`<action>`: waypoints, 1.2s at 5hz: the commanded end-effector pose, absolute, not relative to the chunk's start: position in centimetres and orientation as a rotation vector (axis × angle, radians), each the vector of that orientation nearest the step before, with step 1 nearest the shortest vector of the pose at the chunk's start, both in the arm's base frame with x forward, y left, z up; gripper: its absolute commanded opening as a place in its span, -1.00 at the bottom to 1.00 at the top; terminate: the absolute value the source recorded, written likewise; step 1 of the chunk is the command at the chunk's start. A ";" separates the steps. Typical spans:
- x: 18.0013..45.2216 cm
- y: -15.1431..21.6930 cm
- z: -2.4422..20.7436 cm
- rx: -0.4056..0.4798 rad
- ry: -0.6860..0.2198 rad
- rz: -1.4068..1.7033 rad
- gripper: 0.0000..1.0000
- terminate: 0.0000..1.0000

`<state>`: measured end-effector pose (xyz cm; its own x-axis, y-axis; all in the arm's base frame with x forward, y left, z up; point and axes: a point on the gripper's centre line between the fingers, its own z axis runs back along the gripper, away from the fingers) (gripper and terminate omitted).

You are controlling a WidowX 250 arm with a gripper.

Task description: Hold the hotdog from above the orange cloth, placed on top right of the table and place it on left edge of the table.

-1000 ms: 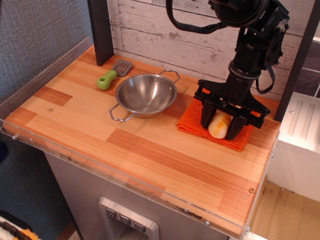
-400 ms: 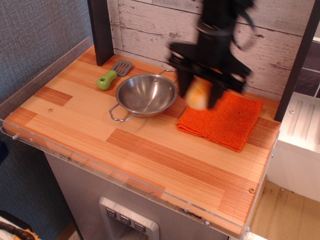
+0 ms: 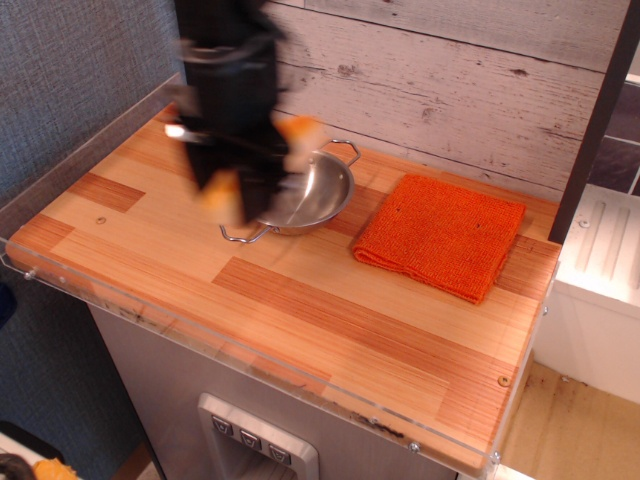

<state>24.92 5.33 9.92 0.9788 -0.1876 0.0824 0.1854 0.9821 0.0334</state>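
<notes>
Black arm, heavily motion-blurred, tall dark column down to a wider black tool (image 3: 232, 165) at 10 o'clock in frame. Matte plastic-looking housing, blocky outline. One small bright glint on its 9 o'clock edge. Cables, screws, markings lost in blur.

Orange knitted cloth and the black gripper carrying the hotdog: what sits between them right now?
In the observation.image view, the round steel bowl lies between the orange knitted cloth and the blurred black gripper.

bright orange cloth (image 3: 440, 236), striped pale-reddish table (image 3: 300, 320)
</notes>
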 end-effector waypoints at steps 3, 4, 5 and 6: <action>24.5 15.2 4.9 0.091 -0.008 0.008 -1.00 -1.00; 26.0 15.5 3.5 0.113 0.012 -0.015 -1.00 -1.00; 26.3 15.3 2.1 0.117 0.043 -0.006 -1.00 -1.00; 26.0 15.2 1.5 0.103 0.065 0.005 -1.00 -1.00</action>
<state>25.72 14.97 0.88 0.9964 0.0138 -0.0839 -0.0060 0.9957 0.0924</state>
